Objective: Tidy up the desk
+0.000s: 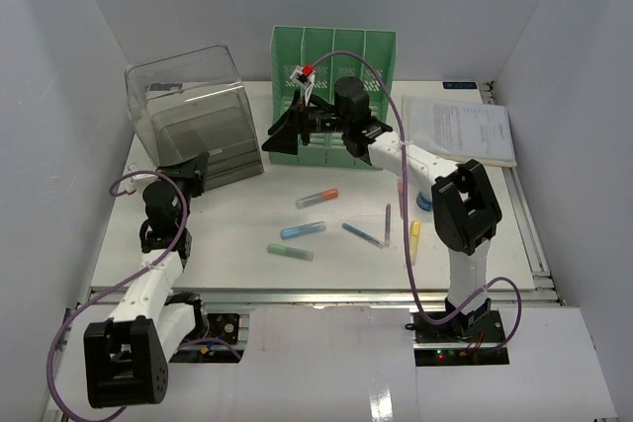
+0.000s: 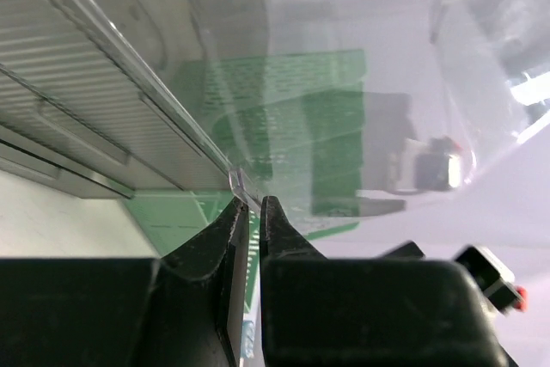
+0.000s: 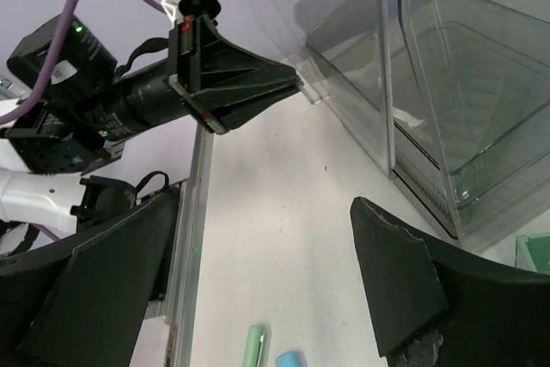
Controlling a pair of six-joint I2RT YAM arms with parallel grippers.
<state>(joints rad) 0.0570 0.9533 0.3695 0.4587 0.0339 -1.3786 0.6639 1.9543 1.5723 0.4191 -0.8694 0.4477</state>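
The white desk has a silver rail along its near edge. My left gripper is at the front lower edge of the clear plastic drawer box. In the left wrist view its jaws are shut on a thin clear tab of the box's lid. My right gripper hovers open and empty in front of the green file rack. The right wrist view shows its fingers wide apart above the desk, with the left gripper clamping the tab.
Loose markers and pens lie mid-desk: an orange-and-blue one, a blue one, a green one, a blue pen, a grey pen and a yellow one. Papers lie at the back right.
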